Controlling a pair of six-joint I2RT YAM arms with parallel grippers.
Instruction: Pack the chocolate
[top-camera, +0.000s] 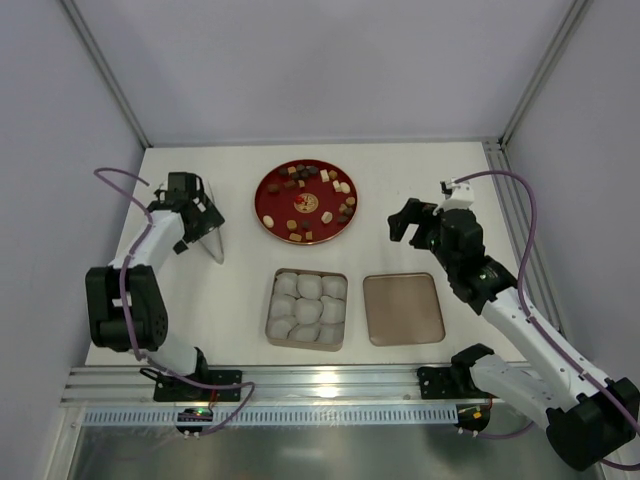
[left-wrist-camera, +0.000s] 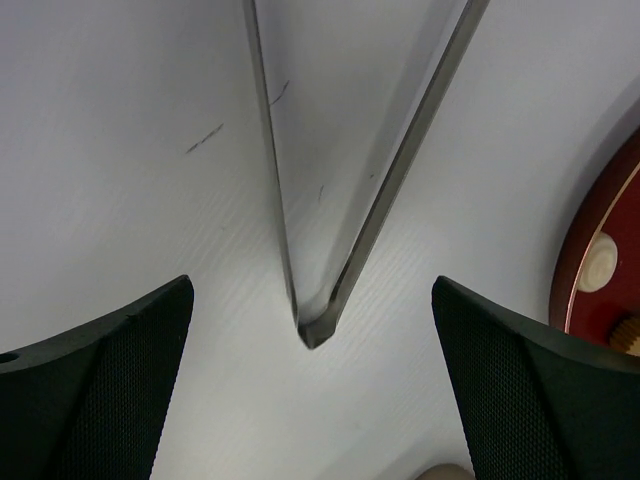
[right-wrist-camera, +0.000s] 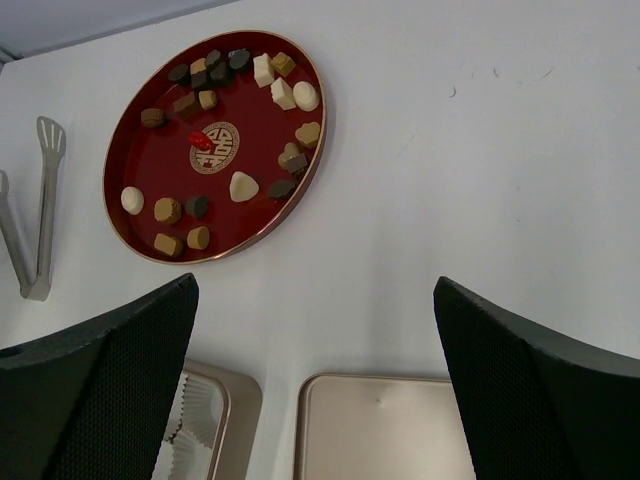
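A white table (top-camera: 420, 165) stands enclosed by plain pale walls (top-camera: 320, 60) with metal corner posts (top-camera: 105, 70).

No text, brand, label or number is legible. The only sign is a round gold emblem (right-wrist-camera: 220, 150) at the centre of the red plate (right-wrist-camera: 160, 162) (a stylised, symmetrical ornamental character; which character it is cannot be resolved at this size).

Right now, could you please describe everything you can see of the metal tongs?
Shiny silver metal tongs: two slim arms joined in a V at the near end, spreading toward flat tips. They lie flat on the white table, left of the red plate and apart from it. The open left gripper hovers over them, not gripping.
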